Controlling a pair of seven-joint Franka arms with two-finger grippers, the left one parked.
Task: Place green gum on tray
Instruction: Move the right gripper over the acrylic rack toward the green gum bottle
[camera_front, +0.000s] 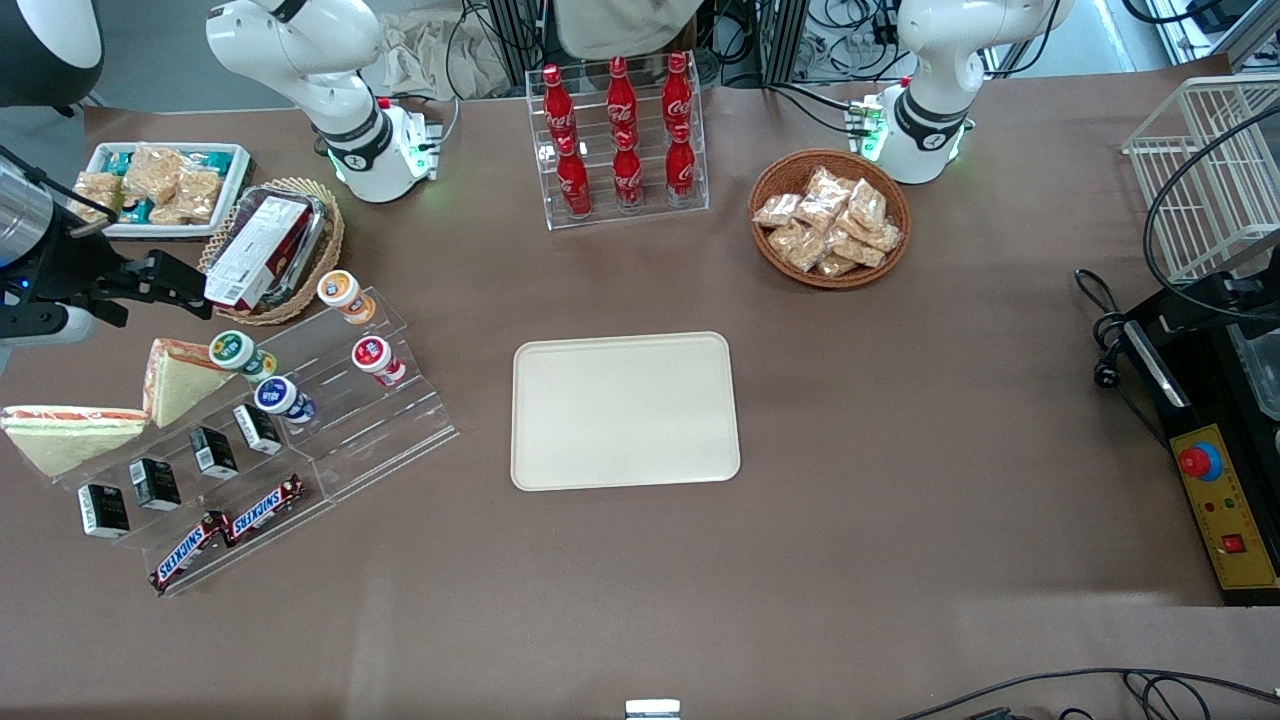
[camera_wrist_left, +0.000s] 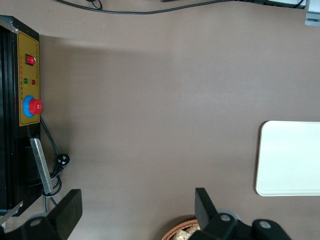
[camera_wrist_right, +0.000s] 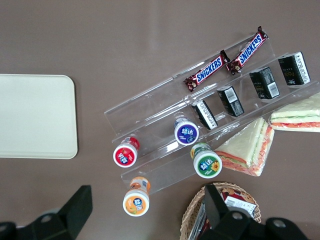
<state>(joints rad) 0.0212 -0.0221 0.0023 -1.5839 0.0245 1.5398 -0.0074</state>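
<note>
Chocolate bars (camera_front: 228, 530): two wrapped bars lying end to end on the lowest step of the clear stepped rack (camera_front: 400, 420), nearest the front camera.
Black boxes (camera_front: 180, 470): four small ones standing in a row one step up.
Green gum (camera_front: 236, 353): there it is, on an upper step of the rack, lid facing up, just beside the blue-lidded bottle (camera_front: 282, 397) and touching nothing else I can make out.
Other bottles: red-lidded one (camera_front: 376, 359) on the blue one's step, orange-lidded one (camera_front: 344, 294) on the top step.
Claw (camera_front: 195, 290): up in the air next to the wicker basket (camera_front: 330, 240), well above the rack, fingers spread wide, gripping nothing.
Tray (camera_front: 625, 410): flat on the brown tabletop (camera_front: 900, 450), bare, well apart from the rack.
Sandwiches (camera_front: 110, 410): two wedges resting on the rack's top step at the working arm's end.
</note>
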